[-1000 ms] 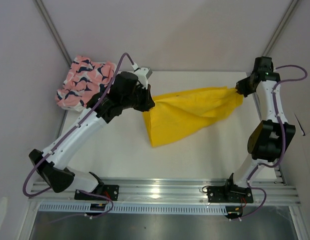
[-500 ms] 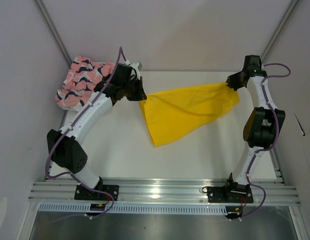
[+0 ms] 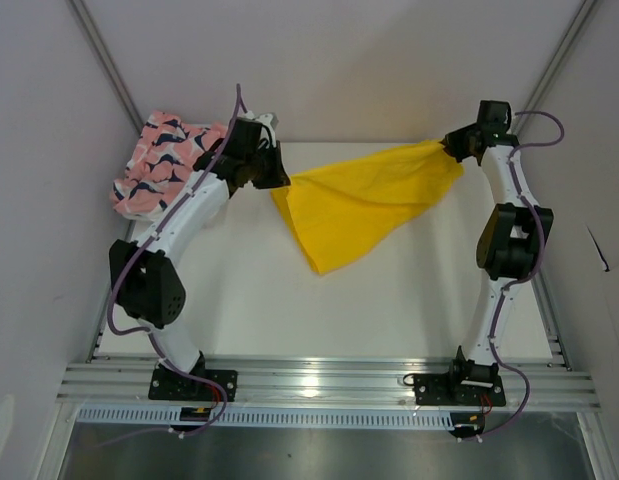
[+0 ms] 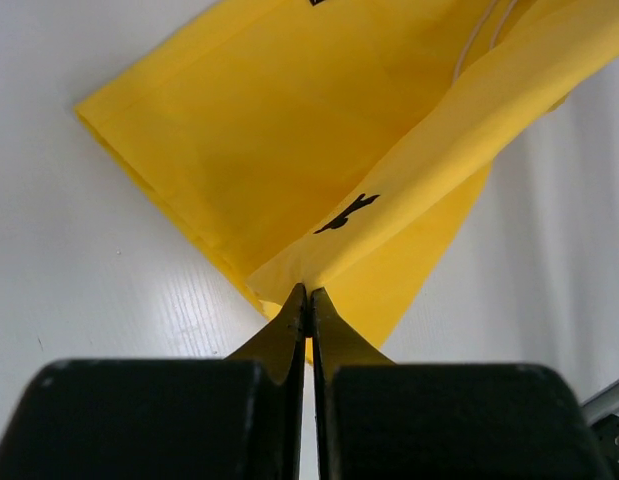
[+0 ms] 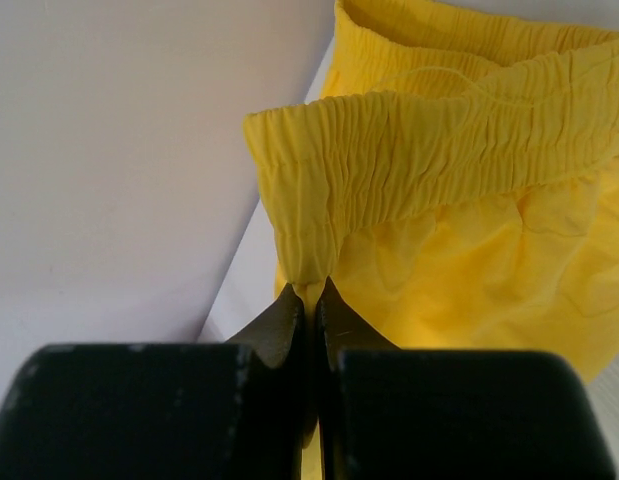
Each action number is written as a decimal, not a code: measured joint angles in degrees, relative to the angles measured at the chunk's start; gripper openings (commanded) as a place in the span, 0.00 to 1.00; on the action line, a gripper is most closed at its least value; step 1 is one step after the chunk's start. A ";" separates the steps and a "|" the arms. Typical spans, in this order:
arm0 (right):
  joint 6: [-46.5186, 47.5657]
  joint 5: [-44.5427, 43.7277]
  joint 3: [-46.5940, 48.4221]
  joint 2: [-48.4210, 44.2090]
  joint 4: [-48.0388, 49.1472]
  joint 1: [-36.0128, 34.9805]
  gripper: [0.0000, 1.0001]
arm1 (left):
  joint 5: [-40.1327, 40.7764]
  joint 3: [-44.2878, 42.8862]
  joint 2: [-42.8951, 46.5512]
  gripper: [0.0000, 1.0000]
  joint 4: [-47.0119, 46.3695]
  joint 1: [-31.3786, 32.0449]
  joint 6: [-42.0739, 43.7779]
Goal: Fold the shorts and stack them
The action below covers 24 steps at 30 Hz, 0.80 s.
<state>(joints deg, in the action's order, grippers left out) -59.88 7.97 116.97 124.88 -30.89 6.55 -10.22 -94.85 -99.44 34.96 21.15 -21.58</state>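
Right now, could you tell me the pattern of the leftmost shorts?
Pink shorts, navy-and-white print; best in the top external view.

- Far half of the worktop (image 3: 249, 300): first pair of shorts (image 3: 364, 200) stretched left to right above it.
- Far-left corner: second pair (image 3: 164, 160) lay bunched, left of the first.

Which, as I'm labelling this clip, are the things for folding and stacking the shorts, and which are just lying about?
For the job: yellow shorts, pinched at opposite ends by the left gripper and right gripper; pink shorts, bunched at the far left corner.
Just there: the table; the metal rail along its near edge.
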 measured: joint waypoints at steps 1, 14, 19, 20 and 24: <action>-0.15 0.31 0.48 0.74 1.03 -0.17 0.00 | 0.07 0.00 -0.42 0.00 -0.09 -0.15 -0.04; -1.60 -5.75 8.85 5.11 0.04 -4.57 0.00 | 0.98 5.97 -0.20 0.00 -6.88 -0.68 -0.87; -1.14 -7.32 -8.07 -2.75 3.45 -5.46 0.00 | -0.63 10.86 0.94 0.00 -9.99 -0.70 -0.85; -0.94 -7.34 -11.04 -4.11 4.00 -5.22 0.00 | -1.14 12.48 1.86 0.00 -10.73 -0.66 -0.85; 1.36 -6.29 -18.91 -9.01 4.13 -2.89 0.00 | -2.08 15.82 6.80 0.00 -10.84 0.50 -0.85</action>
<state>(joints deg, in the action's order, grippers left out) -58.52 1.67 98.06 115.87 -26.76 3.66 -12.29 -79.02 -92.64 24.12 21.65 -22.44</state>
